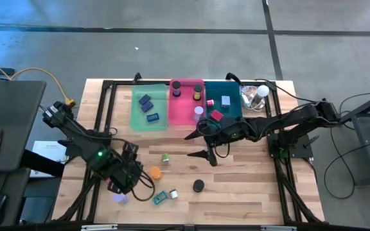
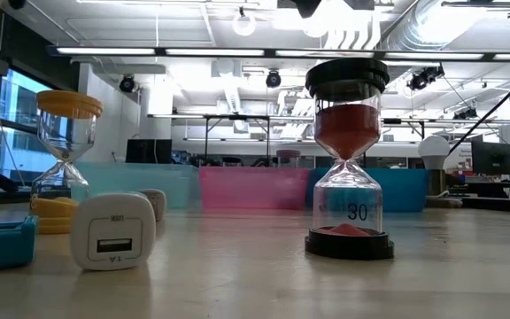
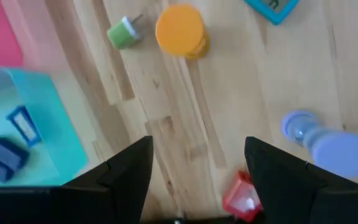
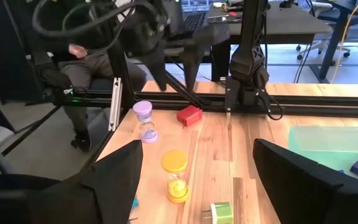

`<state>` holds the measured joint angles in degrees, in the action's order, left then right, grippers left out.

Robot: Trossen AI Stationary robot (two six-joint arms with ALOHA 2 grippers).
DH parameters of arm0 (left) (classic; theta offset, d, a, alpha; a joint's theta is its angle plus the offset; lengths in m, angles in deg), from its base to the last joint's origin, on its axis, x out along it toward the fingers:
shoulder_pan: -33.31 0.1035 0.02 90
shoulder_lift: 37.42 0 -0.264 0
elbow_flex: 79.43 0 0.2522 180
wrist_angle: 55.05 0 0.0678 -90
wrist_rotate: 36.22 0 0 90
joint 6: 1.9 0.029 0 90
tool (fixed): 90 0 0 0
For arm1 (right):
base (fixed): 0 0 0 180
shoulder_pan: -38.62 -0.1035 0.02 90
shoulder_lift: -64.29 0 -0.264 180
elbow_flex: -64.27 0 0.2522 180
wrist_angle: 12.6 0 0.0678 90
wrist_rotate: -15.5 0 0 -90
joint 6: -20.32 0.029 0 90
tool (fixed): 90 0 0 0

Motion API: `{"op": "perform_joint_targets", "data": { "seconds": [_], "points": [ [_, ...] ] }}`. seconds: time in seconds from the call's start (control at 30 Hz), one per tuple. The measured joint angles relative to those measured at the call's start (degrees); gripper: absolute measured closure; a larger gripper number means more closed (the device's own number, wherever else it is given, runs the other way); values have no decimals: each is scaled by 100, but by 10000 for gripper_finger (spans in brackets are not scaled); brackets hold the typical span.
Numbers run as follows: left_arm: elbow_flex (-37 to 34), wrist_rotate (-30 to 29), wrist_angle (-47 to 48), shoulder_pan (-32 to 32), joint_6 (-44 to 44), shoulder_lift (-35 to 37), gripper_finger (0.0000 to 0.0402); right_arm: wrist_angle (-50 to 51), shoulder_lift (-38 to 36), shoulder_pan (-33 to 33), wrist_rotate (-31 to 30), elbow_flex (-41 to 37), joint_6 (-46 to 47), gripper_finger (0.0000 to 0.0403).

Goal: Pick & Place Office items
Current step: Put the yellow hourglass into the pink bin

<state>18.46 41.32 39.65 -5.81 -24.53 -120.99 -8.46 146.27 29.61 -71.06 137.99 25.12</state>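
Note:
My left gripper (image 1: 132, 174) (image 3: 197, 180) is open, low over the near-left table. A small red block (image 3: 241, 198) lies on the table below its fingers. A purple hourglass (image 3: 328, 146) stands beside it. An orange hourglass (image 1: 154, 172), a green plug (image 1: 165, 156), a black hourglass (image 1: 198, 185), a white charger (image 1: 173, 192) and a teal piece (image 1: 160, 197) rest on the wood. My right gripper (image 1: 201, 146) (image 4: 197, 186) is open above the table's middle, facing the left arm.
Three trays sit side by side at the far edge: green (image 1: 133, 119) with blue pieces, pink (image 1: 180, 115) with small cylinders, teal (image 1: 234, 112) with a red piece. A coil of white cable and a white bulb lie far right. A person (image 4: 86, 62) sits beyond the left edge.

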Motion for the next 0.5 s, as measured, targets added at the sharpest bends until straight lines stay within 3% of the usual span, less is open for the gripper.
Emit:
{"op": "perform_joint_targets", "data": {
  "seconds": [0.27, 0.5],
  "points": [
    [-2, 44, -488, 127, 61, -644, 158, 4, 0, 0, 0, 0, 2, 109],
    [-2, 666, -491, 351, 1084, -973, 158, 91, -2, 0, -2, 0, 11, 109]
  ]
}}
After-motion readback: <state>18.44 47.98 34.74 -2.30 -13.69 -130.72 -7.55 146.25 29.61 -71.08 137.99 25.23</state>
